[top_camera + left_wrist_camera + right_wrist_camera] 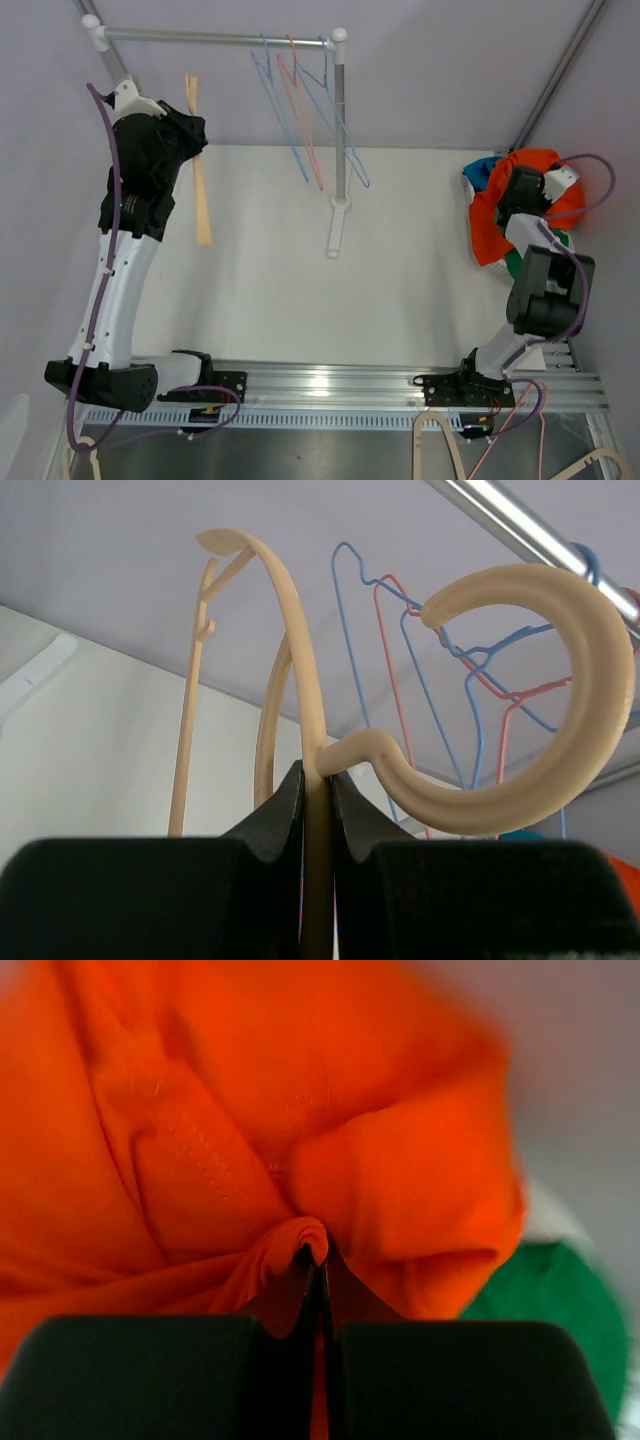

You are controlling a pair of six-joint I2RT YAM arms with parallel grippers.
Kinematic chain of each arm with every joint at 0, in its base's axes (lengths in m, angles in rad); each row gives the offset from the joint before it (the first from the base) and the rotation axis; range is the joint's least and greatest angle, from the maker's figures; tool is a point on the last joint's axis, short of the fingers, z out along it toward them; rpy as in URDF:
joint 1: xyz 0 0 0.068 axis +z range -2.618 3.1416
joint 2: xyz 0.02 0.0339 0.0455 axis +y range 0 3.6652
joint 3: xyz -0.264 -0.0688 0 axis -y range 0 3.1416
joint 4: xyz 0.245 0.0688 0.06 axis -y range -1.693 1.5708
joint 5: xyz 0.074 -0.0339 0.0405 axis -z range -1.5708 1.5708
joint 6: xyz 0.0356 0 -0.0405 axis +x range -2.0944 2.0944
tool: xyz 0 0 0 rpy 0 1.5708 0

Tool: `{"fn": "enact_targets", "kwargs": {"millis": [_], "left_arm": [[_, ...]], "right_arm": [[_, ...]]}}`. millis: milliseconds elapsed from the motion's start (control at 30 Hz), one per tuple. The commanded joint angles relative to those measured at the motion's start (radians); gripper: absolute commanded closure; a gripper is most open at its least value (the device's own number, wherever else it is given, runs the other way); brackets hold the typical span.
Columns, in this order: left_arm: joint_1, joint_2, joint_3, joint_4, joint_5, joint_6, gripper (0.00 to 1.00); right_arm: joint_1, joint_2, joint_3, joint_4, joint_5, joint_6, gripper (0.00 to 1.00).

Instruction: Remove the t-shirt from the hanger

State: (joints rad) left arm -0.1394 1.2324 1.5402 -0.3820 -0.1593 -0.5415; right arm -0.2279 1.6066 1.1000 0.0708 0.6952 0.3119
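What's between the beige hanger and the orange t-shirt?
Top view: the wire hangers and the rack's white post stand between beige hanger and orange t-shirt.

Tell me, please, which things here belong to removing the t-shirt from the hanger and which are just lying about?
Job in hand: orange fabric t-shirt, pinched in the right hand; beige plastic hanger, clamped in the left hand.
Lying about: blue wire hangers and pink wire hanger on the silver metal rail; green cloth and blue cloth by the t-shirt.
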Motion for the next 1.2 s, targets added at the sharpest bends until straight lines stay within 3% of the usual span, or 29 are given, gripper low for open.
{"fn": "enact_targets", "kwargs": {"millis": [0, 67, 367, 533, 767, 833, 867, 900, 967, 1167], "left_arm": [[0.009, -0.027, 0.035, 0.040, 0.052, -0.006, 0.99], [0.009, -0.022, 0.056, 0.035, 0.053, 0.005, 0.99], [0.052, 0.136, 0.240, -0.008, 0.152, 0.052, 0.99], [0.075, 0.203, 0.287, 0.043, 0.211, 0.075, 0.99], [0.081, 0.302, 0.394, 0.040, 0.270, 0.077, 0.99], [0.081, 0.311, 0.399, 0.057, 0.280, 0.075, 0.99], [0.081, 0.311, 0.400, 0.066, 0.285, 0.075, 0.99], [0.081, 0.309, 0.400, 0.075, 0.290, 0.074, 0.99], [0.081, 0.317, 0.412, 0.088, 0.300, 0.071, 0.99], [0.081, 0.381, 0.495, 0.057, 0.319, 0.063, 0.99]], "right_arm": [[-0.008, 0.145, -0.011, -0.058, 0.079, 0.160, 1.00], [-0.021, 0.170, 0.049, -0.247, 0.147, 0.265, 1.00], [-0.054, 0.151, 0.199, -0.543, 0.147, 0.306, 1.00], [-0.057, 0.020, 0.172, -0.490, 0.106, 0.253, 1.00], [-0.059, -0.053, 0.190, -0.451, 0.070, 0.199, 0.91], [-0.059, -0.054, 0.205, -0.450, 0.066, 0.185, 0.79], [-0.059, -0.056, 0.210, -0.456, 0.067, 0.185, 0.46], [-0.059, -0.057, 0.213, -0.456, 0.064, 0.181, 0.37], [-0.060, -0.060, 0.219, -0.457, 0.064, 0.171, 0.31], [-0.057, -0.080, 0.235, -0.442, 0.040, 0.147, 0.27]]}}
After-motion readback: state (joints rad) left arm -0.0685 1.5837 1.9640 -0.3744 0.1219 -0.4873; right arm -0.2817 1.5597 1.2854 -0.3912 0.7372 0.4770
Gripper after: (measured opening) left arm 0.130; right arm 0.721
